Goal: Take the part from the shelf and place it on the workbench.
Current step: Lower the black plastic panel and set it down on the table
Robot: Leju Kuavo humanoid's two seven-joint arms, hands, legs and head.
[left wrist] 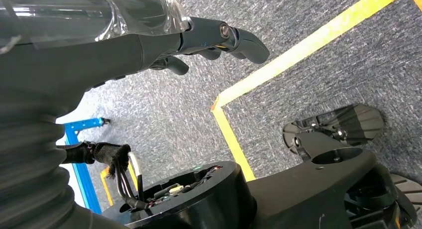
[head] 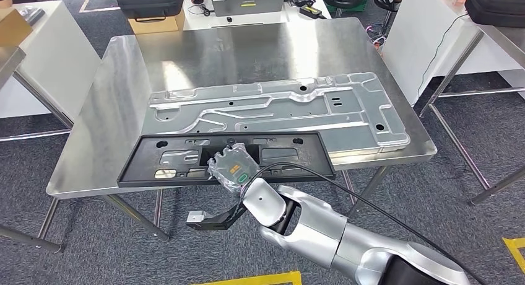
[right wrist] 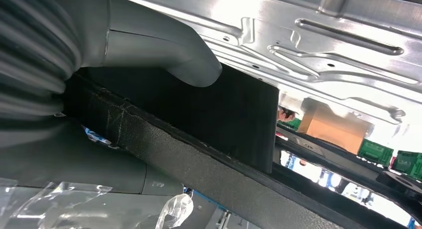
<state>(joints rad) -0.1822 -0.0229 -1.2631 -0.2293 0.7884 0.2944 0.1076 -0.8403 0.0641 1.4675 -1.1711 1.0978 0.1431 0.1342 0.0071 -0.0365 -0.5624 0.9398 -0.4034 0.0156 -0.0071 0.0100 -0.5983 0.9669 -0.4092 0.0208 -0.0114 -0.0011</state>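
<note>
Head view: right hand, wrapped in crinkled clear plastic, grips the near edge of a flat black rectangular part with moulded cut-outs and recesses. Part is held up above the brushed stainless tabletop, near edge overhanging toward the robot. Just behind it, slightly overlapped, a large stamped silver metal panel with ribs and holes. Right wrist view: smooth grey thumb pressed on the part's matte, grainy black face. Left wrist view: left hand hangs over grey carpet, fingers loosely curled, holding nothing.
</note>
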